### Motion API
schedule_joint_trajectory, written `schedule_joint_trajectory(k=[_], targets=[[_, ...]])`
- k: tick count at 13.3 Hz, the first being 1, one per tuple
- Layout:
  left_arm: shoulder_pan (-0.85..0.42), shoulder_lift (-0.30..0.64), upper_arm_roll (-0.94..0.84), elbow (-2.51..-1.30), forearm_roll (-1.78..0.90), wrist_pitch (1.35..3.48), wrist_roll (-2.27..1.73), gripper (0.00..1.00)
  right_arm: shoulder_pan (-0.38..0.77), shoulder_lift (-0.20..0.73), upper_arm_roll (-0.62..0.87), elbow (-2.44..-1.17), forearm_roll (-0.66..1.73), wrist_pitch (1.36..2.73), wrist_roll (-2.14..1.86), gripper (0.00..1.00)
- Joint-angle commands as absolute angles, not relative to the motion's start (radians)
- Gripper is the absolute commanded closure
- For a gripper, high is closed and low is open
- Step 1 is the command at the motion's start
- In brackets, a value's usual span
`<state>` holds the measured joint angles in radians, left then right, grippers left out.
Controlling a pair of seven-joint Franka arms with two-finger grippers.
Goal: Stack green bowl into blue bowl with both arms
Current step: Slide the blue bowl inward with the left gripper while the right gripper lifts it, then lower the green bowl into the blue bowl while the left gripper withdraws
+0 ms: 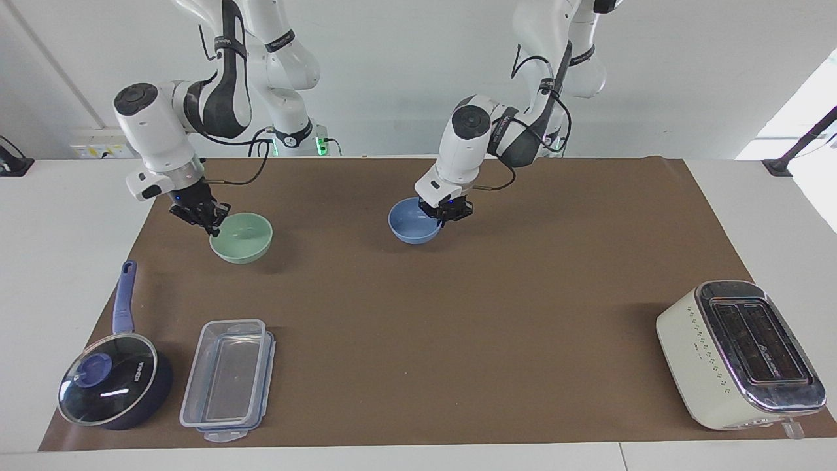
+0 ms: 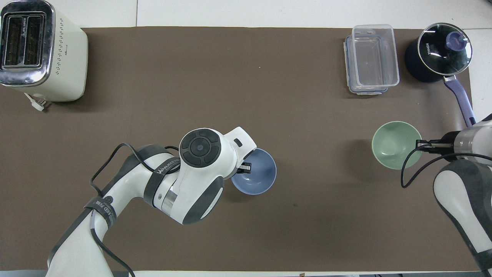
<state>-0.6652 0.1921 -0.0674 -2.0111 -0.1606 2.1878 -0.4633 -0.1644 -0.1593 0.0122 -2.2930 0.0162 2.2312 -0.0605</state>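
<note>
The fingers of the left gripper (image 1: pixel 446 214) pinch the rim of the blue bowl (image 1: pixel 413 229), one inside and one outside, at the rim's edge toward the left arm's end; the bowl is carried low over the middle of the bench (image 1: pixel 458 327), and I cannot tell whether its base touches the mat. The fingers of the right gripper (image 1: pixel 208 219) clamp the rim of the green bowl (image 1: pixel 240 237) the same way, toward the right arm's end of the bench, with the bowl lifted and slightly tilted.

To do this step well, I judge the blue bowl should be set flat and let go first, so the green bowl has a steady target. The green one then needs levelling and centring over it before it is lowered.

The open mat between the two bowls gives a free path. Farther from the robots, the clear plastic container (image 1: pixel 227 379) and the lidded saucepan (image 1: pixel 114 386) sit near the bench edge at the right arm's end, and the toaster (image 1: pixel 739 356) at the left arm's end, all well apart from the route.
</note>
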Motion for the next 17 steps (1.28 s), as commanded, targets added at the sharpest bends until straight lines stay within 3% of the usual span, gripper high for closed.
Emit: schedule_joint_trajectory(k=[1, 5, 6, 7, 10, 13, 17], targets=[[-0.693, 0.23, -0.049, -2.017, -0.198, 2.249, -0.463, 1.0, -0.097, -0.176, 0.018, -2.209, 0.031, 2.131, -0.063, 1.0], [-0.698, 0.253, -0.049, -2.014, -0.198, 2.261, -0.453, 1.0, 0.046, -0.141, 0.02, -2.083, 0.031, 2.022, 0.188, 1.0], [-0.696, 0.255, -0.049, -2.014, -0.198, 2.261, -0.449, 0.91, 0.084, -0.132, 0.02, -2.063, 0.031, 2.013, 0.225, 1.0], [-0.698, 0.255, -0.049, -2.014, -0.198, 2.26, -0.451, 0.01, 0.113, -0.129, 0.02, -2.057, 0.031, 2.023, 0.238, 1.0], [-0.663, 0.198, -0.048, -2.003, -0.199, 2.2, -0.448, 0.0, 0.21, -0.114, 0.02, -2.045, 0.063, 2.034, 0.29, 1.0], [-0.484, 0.085, -0.037, -1.921, -0.204, 1.984, -0.37, 0.0, 0.323, -0.08, 0.02, -2.036, 0.103, 2.069, 0.457, 1.0], [-0.156, 0.054, -0.035, -1.751, -0.174, 1.741, -0.133, 0.0, 0.426, -0.019, 0.02, -2.022, 0.106, 2.088, 0.554, 1.0]])
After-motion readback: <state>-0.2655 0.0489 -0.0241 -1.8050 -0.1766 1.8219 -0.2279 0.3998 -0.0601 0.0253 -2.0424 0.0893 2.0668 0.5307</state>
